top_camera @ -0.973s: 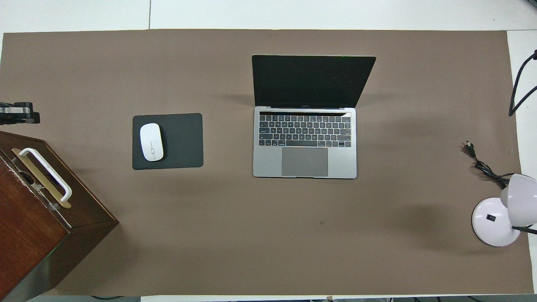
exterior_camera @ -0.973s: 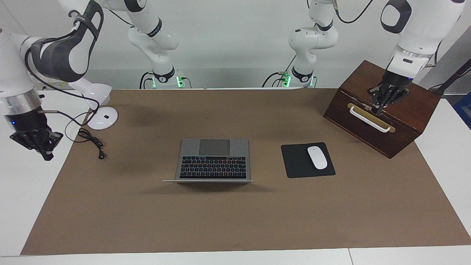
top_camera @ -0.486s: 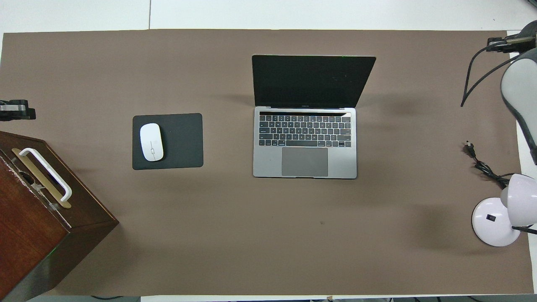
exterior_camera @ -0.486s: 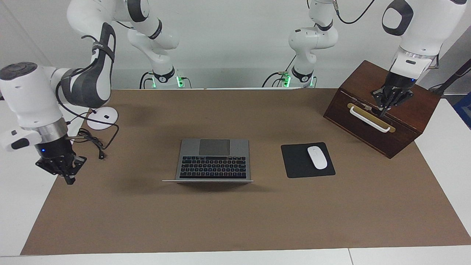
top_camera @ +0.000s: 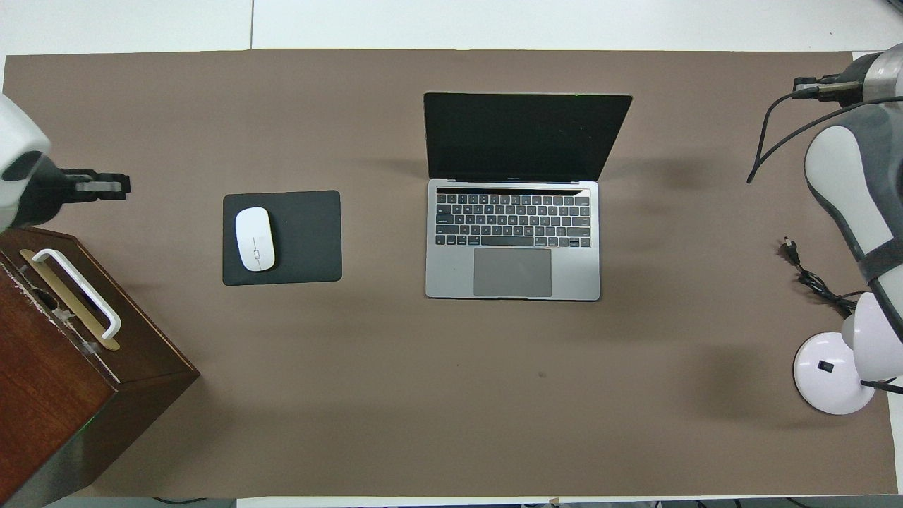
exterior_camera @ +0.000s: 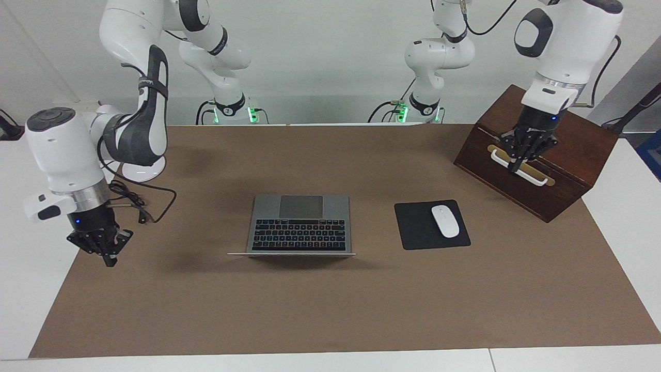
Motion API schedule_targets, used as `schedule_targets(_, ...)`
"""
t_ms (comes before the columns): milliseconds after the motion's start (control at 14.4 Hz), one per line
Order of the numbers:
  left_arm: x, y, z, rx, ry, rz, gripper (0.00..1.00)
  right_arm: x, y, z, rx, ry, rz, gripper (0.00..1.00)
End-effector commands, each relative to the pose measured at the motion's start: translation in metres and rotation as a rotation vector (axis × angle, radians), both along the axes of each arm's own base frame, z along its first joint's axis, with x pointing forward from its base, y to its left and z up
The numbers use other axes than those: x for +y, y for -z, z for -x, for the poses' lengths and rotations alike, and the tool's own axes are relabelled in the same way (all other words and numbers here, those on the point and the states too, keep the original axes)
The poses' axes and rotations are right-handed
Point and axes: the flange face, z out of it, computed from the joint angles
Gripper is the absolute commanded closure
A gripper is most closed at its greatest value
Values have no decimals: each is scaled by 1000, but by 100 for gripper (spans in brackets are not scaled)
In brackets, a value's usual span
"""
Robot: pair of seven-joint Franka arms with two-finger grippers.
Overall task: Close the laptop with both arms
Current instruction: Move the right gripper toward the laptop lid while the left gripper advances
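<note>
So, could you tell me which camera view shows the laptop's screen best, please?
The overhead view: the laptop stands open there, its whole dark screen facing the camera. The facing view gives only the lid's thin edge and the keyboard.

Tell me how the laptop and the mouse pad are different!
The laptop is silver-grey with black keys and a trackpad; the mouse pad is plain black. The laptop is open, its dark screen standing up, while the mouse pad lies flat. The mouse pad has a white mouse on it; nothing sits on the laptop. The laptop is bigger. Both rest on the brown table cover.
</note>
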Motion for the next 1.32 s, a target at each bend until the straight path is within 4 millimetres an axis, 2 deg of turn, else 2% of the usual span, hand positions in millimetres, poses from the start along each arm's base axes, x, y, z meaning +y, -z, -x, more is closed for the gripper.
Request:
schedule_targets(0, -23, 25, 40, -56, 38, 44, 100, 3, -18, -3, -37, -9, 27, 100)
schedule_targets(208, -52, 52, 67, -117, 87, 53, 100, 5, -49, -17, -22, -60, 98, 100)
schedule_targets(347, -72, 69, 79, -134, 127, 58, 100, 38, -61, -31, -10, -89, 93, 100)
schedule_targets(625, -116, 98, 97, -212, 205, 77, 100, 84, -55, -37, -18, -36, 49, 100)
schedule_targets(764, -138, 116, 108, -235, 239, 96, 100, 115, -46, -40, -17, -6, 40, 100)
schedule_targets(973, -171, 150, 117, -292, 283, 112, 100, 147, -45, -39, -22, 25, 20, 100)
schedule_targets(1112, -193, 170, 120, -310, 301, 125, 100, 184, -47, -35, -32, 71, -9, 100)
schedule_targets(1251, -211, 186, 124, -339, 312, 142, 100, 202, -49, -32, -38, 106, -34, 100)
